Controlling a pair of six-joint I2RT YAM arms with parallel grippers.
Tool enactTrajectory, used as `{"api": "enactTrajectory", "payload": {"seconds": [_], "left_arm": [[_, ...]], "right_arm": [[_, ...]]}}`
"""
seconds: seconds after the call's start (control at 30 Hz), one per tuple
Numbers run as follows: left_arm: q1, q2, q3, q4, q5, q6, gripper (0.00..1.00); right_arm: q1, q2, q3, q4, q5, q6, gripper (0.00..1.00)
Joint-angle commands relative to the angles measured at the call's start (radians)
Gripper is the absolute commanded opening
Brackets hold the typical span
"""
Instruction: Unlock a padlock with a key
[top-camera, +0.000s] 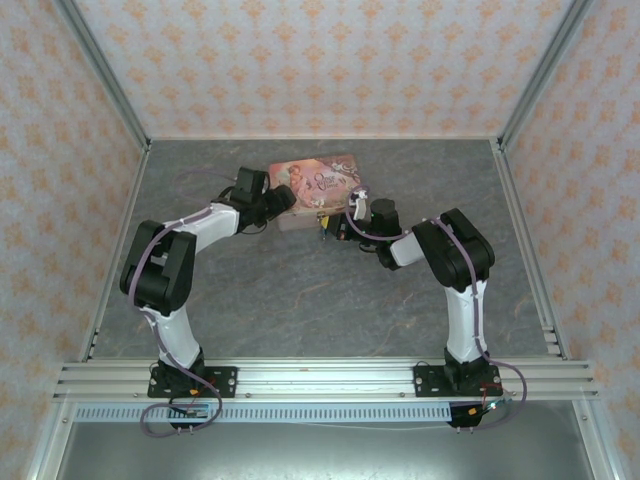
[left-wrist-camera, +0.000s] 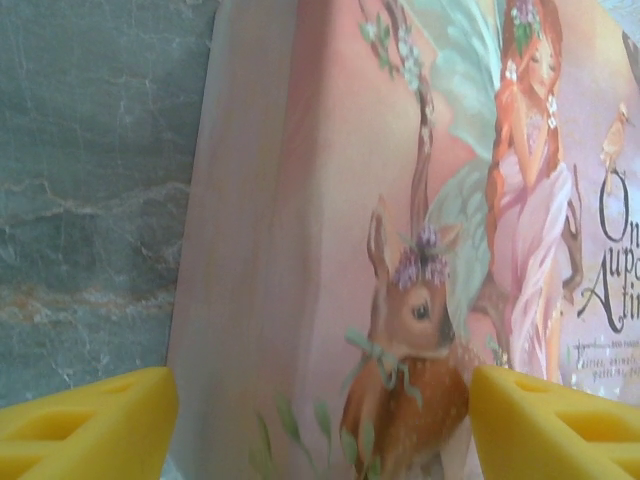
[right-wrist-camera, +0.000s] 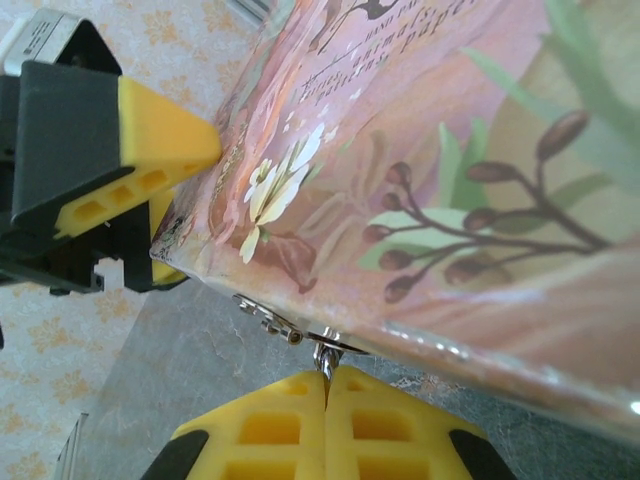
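Two arms share this step, which I judge to be seating the key in the lock on the pink illustrated rectangular tin (top-camera: 315, 185), lying just above the middle of the top view on the grey marbled tabletop (top-camera: 300, 300). To do it well, the black-and-yellow two-finger left gripper (top-camera: 276, 206) should pin the tin so it cannot slide or twist. The matching right gripper (top-camera: 332, 228) should make small, slow corrections, going in straight along the keyway rather than levering sideways, and any turn should come from the wrist. In the left wrist view the left gripper's yellow fingers (left-wrist-camera: 90, 430) stand wide at the lower corners with the tin's end between them. In the right wrist view one fingertip (right-wrist-camera: 170, 140) touches the tin's corner at upper left, so it appears clamped on the tin. The tiny dark padlock (top-camera: 322, 228) is only a speck at the tin's near edge, just left of the right gripper. Up close, a small silver fitting (right-wrist-camera: 268, 318) hangs under the tin's lower edge. At bottom centre the right gripper's jaws are pressed together, pinching a small silver piece (right-wrist-camera: 325, 352); whether that is the key I cannot tell.
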Motion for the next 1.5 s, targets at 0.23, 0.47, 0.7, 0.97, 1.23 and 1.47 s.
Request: {"api": "enactTrajectory", "payload": {"seconds": [0.23, 0.47, 0.7, 0.97, 1.23, 1.47], "left_arm": [[-0.061, -0.063, -0.128, -0.11, -0.04, -0.049, 0.75], [-0.093, -0.075, -0.151, -0.105, -0.038, -0.09, 0.75], [-0.138, -0.1, -0.191, -0.104, -0.065, -0.141, 0.75], [-0.188, -0.144, -0.255, -0.105, -0.093, -0.189, 0.76], [-0.19, -0.152, -0.286, -0.106, -0.094, -0.2, 0.76], [-0.189, -0.168, -0.293, -0.119, -0.101, -0.198, 0.76]], "right_arm": [[-0.016, -0.033, -0.07, 0.109, 0.113, 0.165, 0.0], [-0.027, -0.033, -0.101, 0.175, 0.156, 0.23, 0.0], [-0.036, -0.047, -0.122, 0.184, 0.207, 0.254, 0.0], [-0.037, -0.046, -0.11, 0.184, 0.261, 0.331, 0.0], [-0.036, -0.021, -0.071, 0.167, 0.277, 0.363, 0.0], [-0.036, -0.018, -0.046, 0.154, 0.321, 0.376, 0.0]]}}
